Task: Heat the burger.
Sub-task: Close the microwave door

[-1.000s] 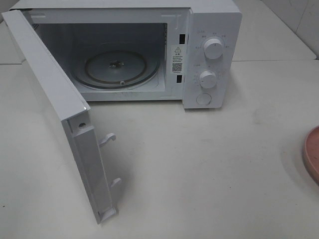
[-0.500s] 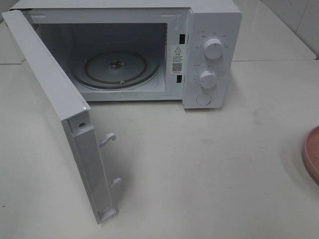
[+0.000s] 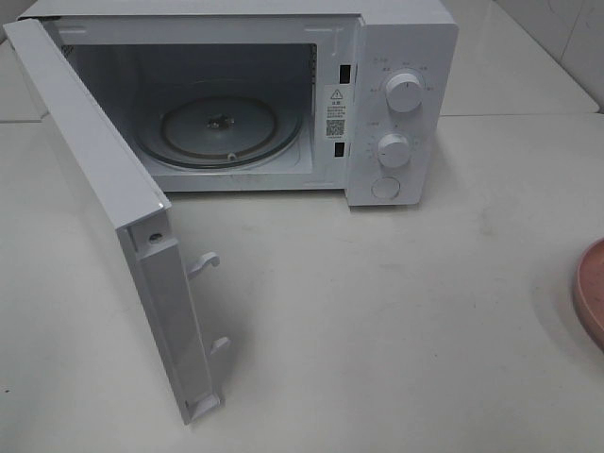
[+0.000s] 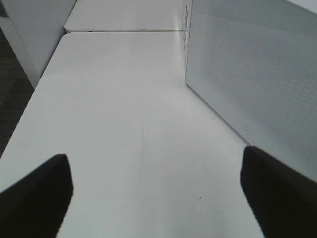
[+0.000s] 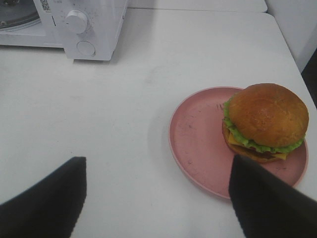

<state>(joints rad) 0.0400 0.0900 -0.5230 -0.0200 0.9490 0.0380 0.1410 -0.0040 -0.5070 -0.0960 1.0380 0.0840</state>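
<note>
Burger point(image 5: 266, 121) sits on plate point(image 5: 198, 144); exterior view unchanged.

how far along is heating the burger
Done: the microwave door stands wide open, and the turntable is bare. In hand: nothing; the right hand is open above the table, short of the burger on the pink plate. Left: grasp the burger, load it, shut the door, set the dials.

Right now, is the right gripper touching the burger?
Apart. Right wrist view: the open right gripper fingers hang clear of the burger on its pink plate.
</note>
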